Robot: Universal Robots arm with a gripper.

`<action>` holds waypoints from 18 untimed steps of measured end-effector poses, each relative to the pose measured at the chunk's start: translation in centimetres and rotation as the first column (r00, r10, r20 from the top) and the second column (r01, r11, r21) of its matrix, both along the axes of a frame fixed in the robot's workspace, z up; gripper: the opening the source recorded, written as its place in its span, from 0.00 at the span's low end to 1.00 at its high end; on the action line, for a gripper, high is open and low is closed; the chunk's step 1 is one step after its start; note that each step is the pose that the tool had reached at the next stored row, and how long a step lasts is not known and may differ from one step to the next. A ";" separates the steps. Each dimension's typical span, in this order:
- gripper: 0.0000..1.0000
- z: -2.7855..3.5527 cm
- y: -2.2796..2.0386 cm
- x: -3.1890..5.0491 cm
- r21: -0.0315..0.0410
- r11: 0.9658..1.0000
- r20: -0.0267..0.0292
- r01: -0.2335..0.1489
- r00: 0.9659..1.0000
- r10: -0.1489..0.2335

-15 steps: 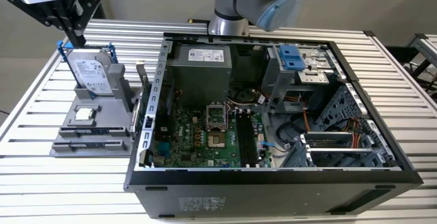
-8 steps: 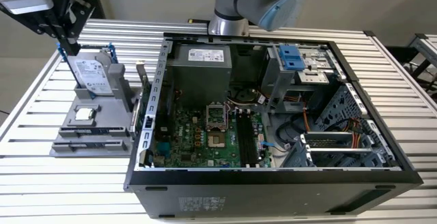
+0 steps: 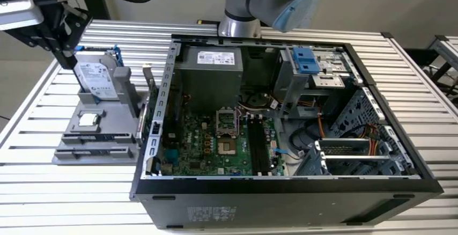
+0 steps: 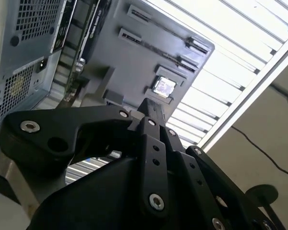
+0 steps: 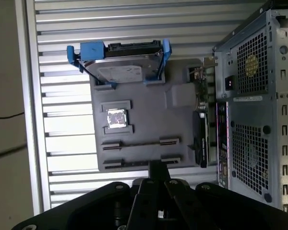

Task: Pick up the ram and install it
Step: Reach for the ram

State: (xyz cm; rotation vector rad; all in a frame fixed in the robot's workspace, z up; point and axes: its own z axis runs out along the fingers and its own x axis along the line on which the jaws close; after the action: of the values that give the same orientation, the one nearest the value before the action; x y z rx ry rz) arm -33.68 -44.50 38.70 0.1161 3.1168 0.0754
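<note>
The ram [image 3: 98,137] is sitting on edge in a slot of the gray tray [image 3: 115,126], on the side of the small square chip [image 3: 88,119] away from the hard drive [image 3: 96,76]. In the first wrist view the ram [image 5: 140,143] is showing as a thin dark strip, just beside the chip [image 5: 117,118] in its tray pocket. A second slot is lying alongside it, at the tray's edge.

The gripper [image 3: 70,63] is hanging above the tray's hard-drive end in the exterior view, clear of everything on the tray. In the first wrist view the gripper [image 5: 156,166] is pointing down toward the slotted edge of the tray [image 5: 149,120]. Its fingers are looking pressed together into one narrow tip in both wrist views, with nothing visible between them, and the gripper [image 4: 151,106] is not touching the ram.

The hard drive [image 5: 127,72], with blue clips, is standing at the tray's far end from the slots. The open computer case [image 3: 286,203] is lying just beside the tray on the slatted table [image 3: 43,192], and a dark card [image 5: 201,139] is standing between the tray and the case.
</note>
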 end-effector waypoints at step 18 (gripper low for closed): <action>0.00 -0.35 -2.46 -0.42 0.000 1.000 -0.001 0.000 1.000 0.000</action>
State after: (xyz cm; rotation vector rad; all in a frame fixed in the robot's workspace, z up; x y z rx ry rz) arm -34.10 -46.96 38.36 0.1156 3.1174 0.0754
